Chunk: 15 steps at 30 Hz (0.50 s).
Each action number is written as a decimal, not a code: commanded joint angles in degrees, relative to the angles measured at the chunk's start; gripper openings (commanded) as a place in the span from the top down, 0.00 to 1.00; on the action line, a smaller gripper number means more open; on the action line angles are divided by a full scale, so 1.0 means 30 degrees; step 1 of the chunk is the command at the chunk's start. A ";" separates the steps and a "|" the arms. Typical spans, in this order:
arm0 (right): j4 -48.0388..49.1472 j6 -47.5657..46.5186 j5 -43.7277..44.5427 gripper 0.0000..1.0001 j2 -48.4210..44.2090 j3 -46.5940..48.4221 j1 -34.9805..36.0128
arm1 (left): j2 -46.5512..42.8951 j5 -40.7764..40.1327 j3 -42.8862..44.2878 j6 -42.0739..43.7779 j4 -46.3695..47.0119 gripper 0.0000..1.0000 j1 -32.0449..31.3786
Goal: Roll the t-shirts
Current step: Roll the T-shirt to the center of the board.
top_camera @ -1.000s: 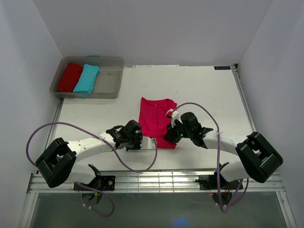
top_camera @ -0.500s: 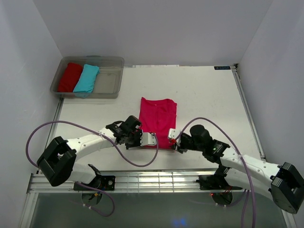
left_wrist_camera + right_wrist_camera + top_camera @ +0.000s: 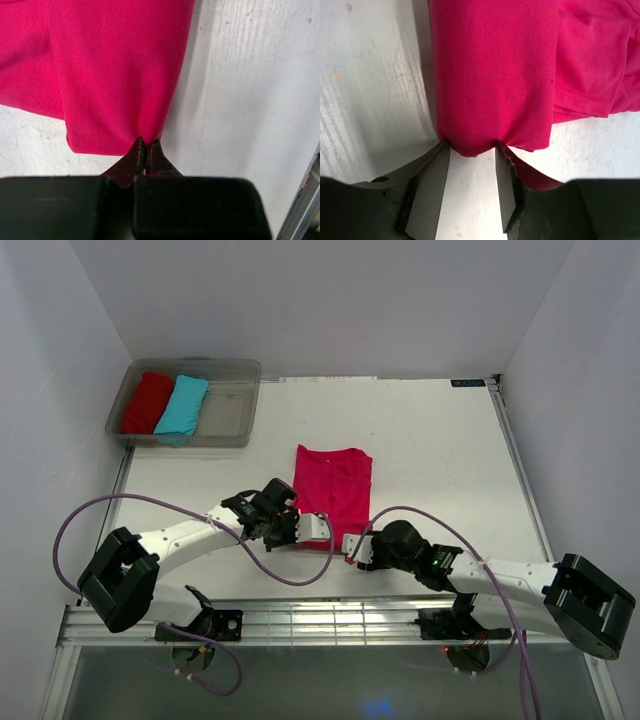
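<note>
Currently the magenta t-shirt (image 3: 333,490) is seen laid flat, folded to a compact rectangle, at approx. the ctr of the top view on the white table (image 3: 440,440). Its near edge is met by both arms, which are stretched in from the bottom corners of the frame.

The left gripper (image 3: 146,150) is found pressed together. In the left wrist view, bottom ctr, its dark fingertips (image 3: 131,162) are closed w/ only a thin slit btwn them, and a small pinch of the shirt's hem corner is clamped there. The cloth is drawn to a point at the tips. The rest is spread up & to the left of the frame, w/ bare table shown at right.

The right gripper (image 3: 472,150) is held clearly apart. In the right wrist view, lower ctr, another hem corner is lodged btwn its fingers (image 3: 427,192). The folded edge is touched by both tips, but a firm hold cannot be made out. More of the shirt is bunched at the upper right of that frame.

In the top view the two grippers are placed near each other at the lower ctr, against the shirt's near edge.

At upper left a clear plastic bin (image 3: 240,365) is set on the table, well apart from the arms. A red t-shirt (image 3: 148,402) & a turquoise t-shirt (image 3: 183,405) are laid rolled in its left part, side by side and touching.
</note>
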 commanded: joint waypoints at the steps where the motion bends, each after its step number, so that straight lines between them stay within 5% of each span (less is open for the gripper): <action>1: 0.1448 0.0129 0.1095 0.53 0.0441 0.0551 0.0132 | -0.0248 0.0632 0.0665 -0.0183 -0.0330 1.00 0.0102; 2: 0.1420 0.0392 0.1212 0.71 0.0616 0.0639 0.0132 | -0.0277 0.0719 0.0723 -0.0212 -0.0388 1.00 0.0131; 5: 0.0543 0.1096 0.0545 0.92 0.0589 0.1253 0.0132 | -0.0306 0.1566 0.1220 0.0021 -0.1469 1.00 0.0336; 15: -0.6097 0.1391 -0.6691 0.92 -0.2018 0.3361 -0.0072 | -0.0130 0.5025 0.3066 0.1515 -0.8495 1.00 0.0629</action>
